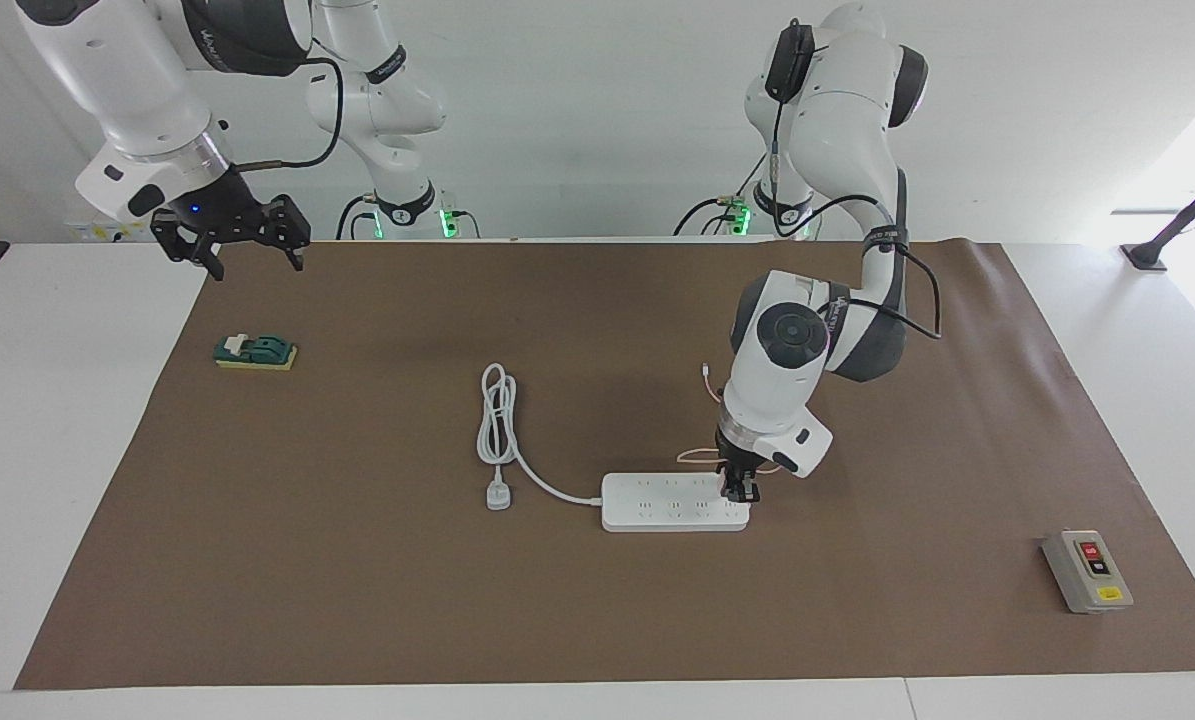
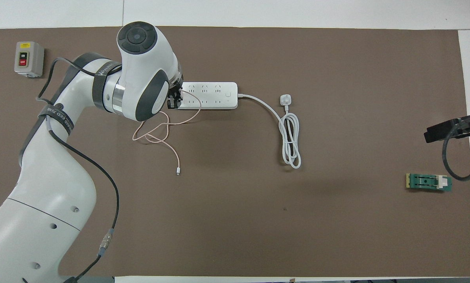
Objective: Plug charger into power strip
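The white power strip (image 1: 672,503) lies flat on the brown mat; it also shows in the overhead view (image 2: 211,95). My left gripper (image 1: 740,490) points straight down onto the strip's end toward the left arm's side, at the socket row nearer the robots. Its fingers are partly closed, and the charger's cube is hidden between them. The charger's thin pink cable (image 2: 162,133) runs from the fingers and loops on the mat nearer the robots; it also shows in the facing view (image 1: 697,455). My right gripper (image 1: 232,240) is open and empty, waiting raised over the mat's edge at the right arm's end.
The strip's thick white cord (image 2: 291,137) lies coiled toward the right arm's end, with its boxy white plug (image 2: 285,100). A grey box with red and black buttons (image 2: 29,59) sits at the left arm's end. A green and yellow block (image 2: 428,182) lies below the right gripper.
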You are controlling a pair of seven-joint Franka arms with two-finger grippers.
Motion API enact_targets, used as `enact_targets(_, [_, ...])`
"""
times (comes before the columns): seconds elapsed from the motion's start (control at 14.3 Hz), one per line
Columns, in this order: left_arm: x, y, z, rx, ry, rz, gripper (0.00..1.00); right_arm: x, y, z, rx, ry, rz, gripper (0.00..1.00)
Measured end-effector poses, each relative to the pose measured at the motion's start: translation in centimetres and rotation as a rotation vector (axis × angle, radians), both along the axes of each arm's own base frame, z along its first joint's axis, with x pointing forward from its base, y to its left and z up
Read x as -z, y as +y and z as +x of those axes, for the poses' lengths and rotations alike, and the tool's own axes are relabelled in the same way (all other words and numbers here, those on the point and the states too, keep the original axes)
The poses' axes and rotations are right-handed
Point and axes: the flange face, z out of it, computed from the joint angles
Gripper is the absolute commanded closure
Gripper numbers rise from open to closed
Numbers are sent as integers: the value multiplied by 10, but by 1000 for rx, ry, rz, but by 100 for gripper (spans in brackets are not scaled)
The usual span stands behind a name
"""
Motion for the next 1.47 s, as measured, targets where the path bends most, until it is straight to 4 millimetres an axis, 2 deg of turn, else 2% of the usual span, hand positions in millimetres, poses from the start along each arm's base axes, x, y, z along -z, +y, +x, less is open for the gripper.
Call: enact_targets(1.47, [1, 0, -7, 38, 10, 6, 100, 0, -1, 0, 2, 0, 0, 0])
